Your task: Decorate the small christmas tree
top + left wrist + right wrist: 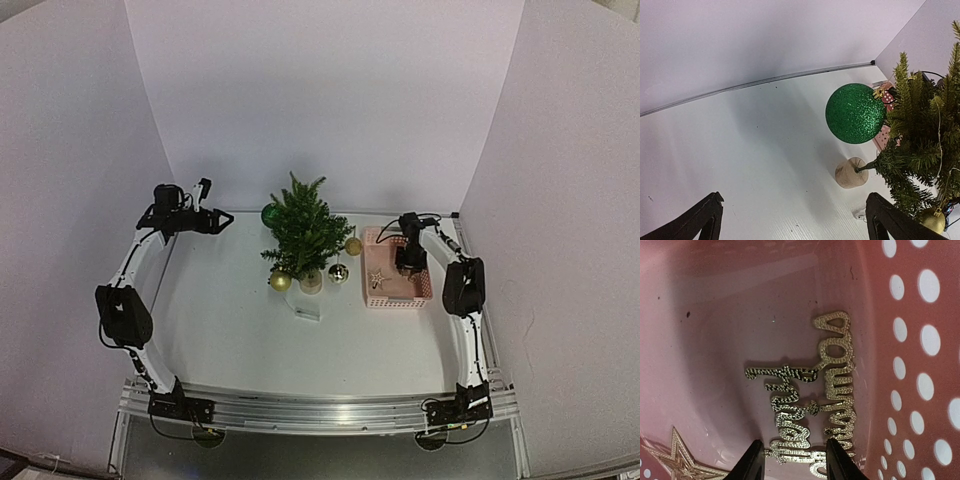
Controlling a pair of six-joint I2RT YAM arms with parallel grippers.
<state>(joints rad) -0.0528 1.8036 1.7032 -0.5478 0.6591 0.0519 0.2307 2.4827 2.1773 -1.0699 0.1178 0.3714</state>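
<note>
Pick step: right gripper (795, 454) inside pink basket (395, 303), jaws spread, straddling end of gold script ornament (810, 390). Next: close on it, lift clear, carry left to small christmas tree (303, 232), standing centre, far side. Idle: left gripper (794, 212), spread, empty, left of tree.

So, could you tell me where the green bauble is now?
In the top view, the green bauble hangs on the small christmas tree's far-left side, nearest the left gripper.
</note>
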